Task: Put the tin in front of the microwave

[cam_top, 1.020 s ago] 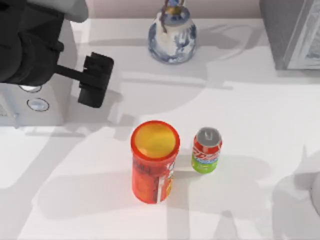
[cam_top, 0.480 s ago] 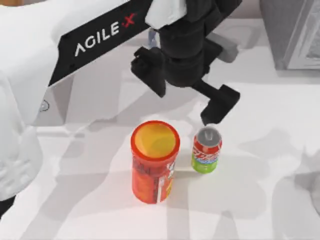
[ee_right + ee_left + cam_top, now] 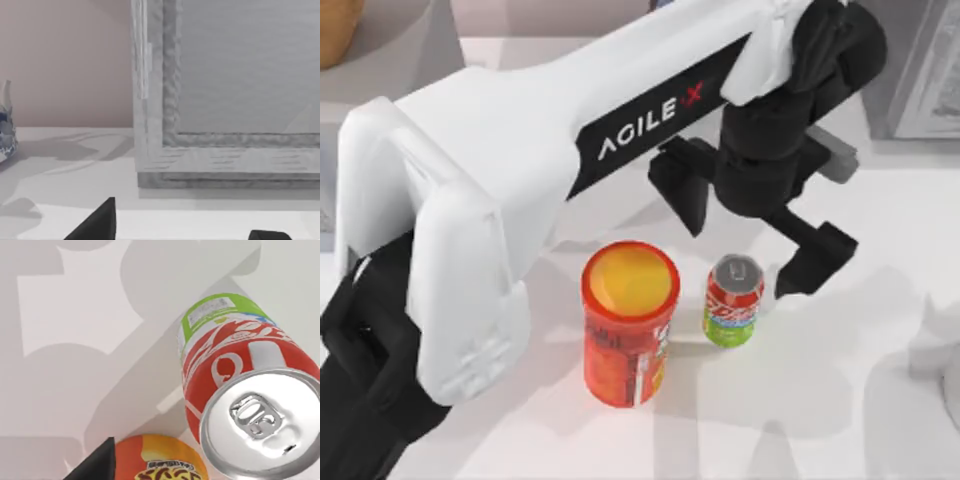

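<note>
The tin stands upright at mid table, red on top with a lime-green base and a silver lid; it also appears close up as the tin. My left gripper hovers just behind and above it, open, with one dark finger to the tin's left and the other to its right, neither touching it. The microwave sits at the far left, mostly hidden under my left arm. My right gripper is parked at the right side, open and empty.
A taller orange-red canister with a yellow lid stands just left of the tin. A darker grey box fills the back right corner and faces the right wrist camera. A blue-and-white vase stands at the back.
My left arm has swung from beside the microwave across the table to the right. Its open gripper now hangs over the tin. The tin and the canister have not moved.
</note>
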Robot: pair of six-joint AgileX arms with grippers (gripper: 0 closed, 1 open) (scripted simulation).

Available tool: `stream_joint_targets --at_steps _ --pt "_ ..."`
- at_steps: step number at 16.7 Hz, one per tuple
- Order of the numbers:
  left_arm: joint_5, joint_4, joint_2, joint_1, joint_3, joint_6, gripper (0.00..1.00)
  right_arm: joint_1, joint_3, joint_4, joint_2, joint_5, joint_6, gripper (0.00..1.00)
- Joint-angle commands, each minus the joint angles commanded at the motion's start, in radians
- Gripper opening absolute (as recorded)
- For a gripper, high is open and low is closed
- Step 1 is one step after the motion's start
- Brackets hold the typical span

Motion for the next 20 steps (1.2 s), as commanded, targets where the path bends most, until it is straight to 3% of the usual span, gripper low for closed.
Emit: stream_joint_targets --at_steps 5,12,17,20 --pt "0.0 0.019 -0.002 0.003 -0.019 0.001 1.0 0.0 0.0 0.0 0.0 0.0 0.0 1.0" --pt "0.0 0.23 -0.021 0.001 -0.252 0.001 1.0 0.0 0.0 0.0 0.0 0.0 0.0 1.0" --pt "0.0 0.256 -0.023 0.001 -0.278 0.001 1.0 0.0 0.0 0.0 0.0 0.0 0.0 1.0" --pt "0.0 0.256 -0.023 0.001 -0.278 0.001 0.77 0.0 0.0 0.0 0.0 0.0 0.0 1.0"
